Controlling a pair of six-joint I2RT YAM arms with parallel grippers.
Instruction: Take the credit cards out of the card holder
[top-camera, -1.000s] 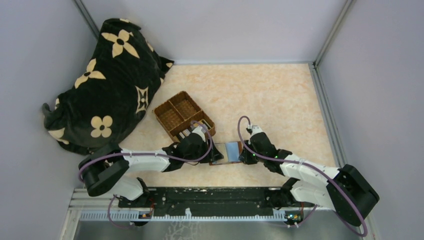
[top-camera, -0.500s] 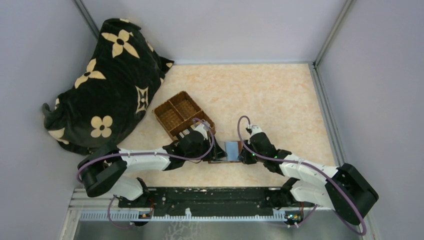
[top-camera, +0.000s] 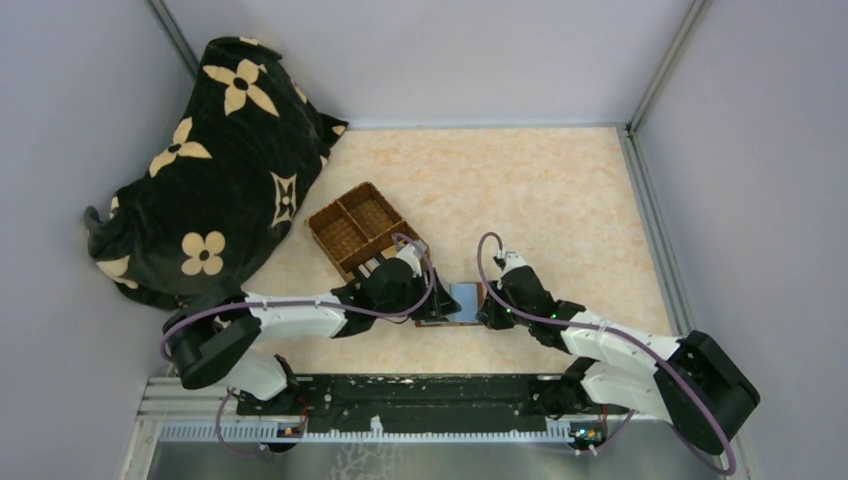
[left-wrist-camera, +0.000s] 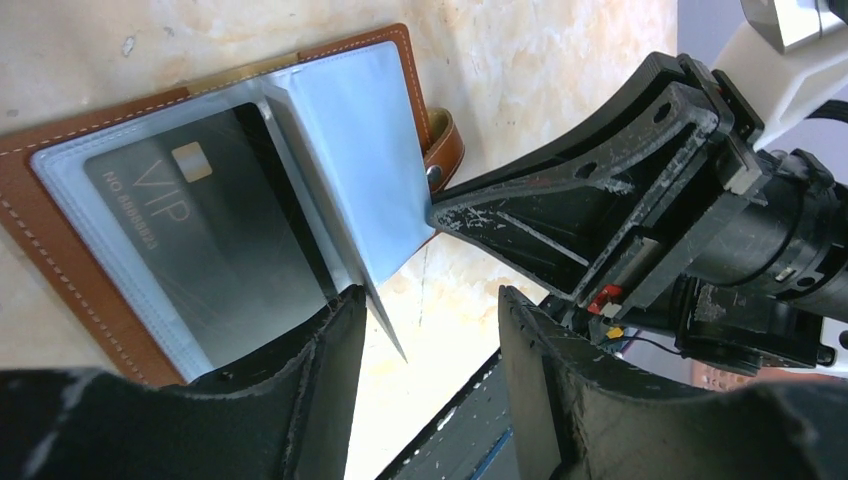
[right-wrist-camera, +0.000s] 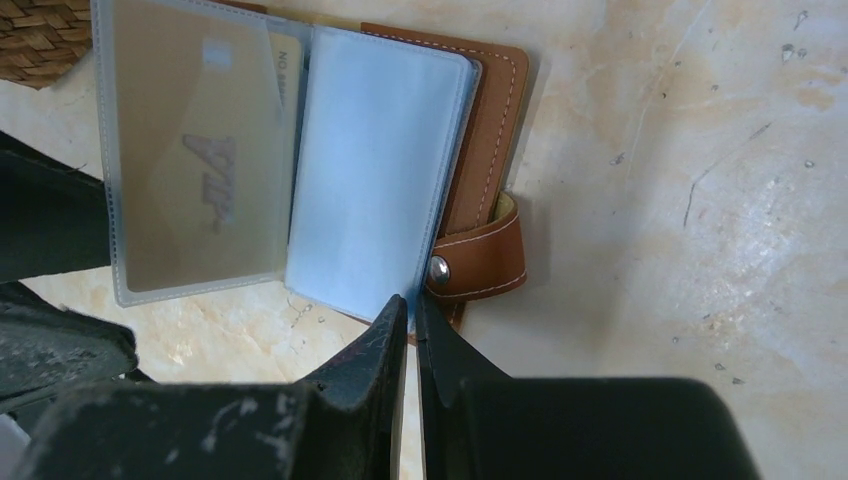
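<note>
Stitched tan-leather card holder (top-camera: 466, 301) lies open on the marbled table (top-camera: 560, 200) between both arms. The right gripper (right-wrist-camera: 410, 305) is pinched on the edge of a frosted plastic sleeve (right-wrist-camera: 370, 170). The left gripper (left-wrist-camera: 428, 295) is spread, a sleeve corner between its fingers. A grey credit card (left-wrist-camera: 200, 230) and a gold credit card (right-wrist-camera: 190, 160) sit sleeved.

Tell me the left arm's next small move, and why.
Probably close the left gripper. Its fingers stand open on either side of the lower corner of a raised clear sleeve of the card holder. The right gripper sits at the sleeve's opposite edge. The dark VIP card lies in its sleeve, not yet pulled out.
</note>
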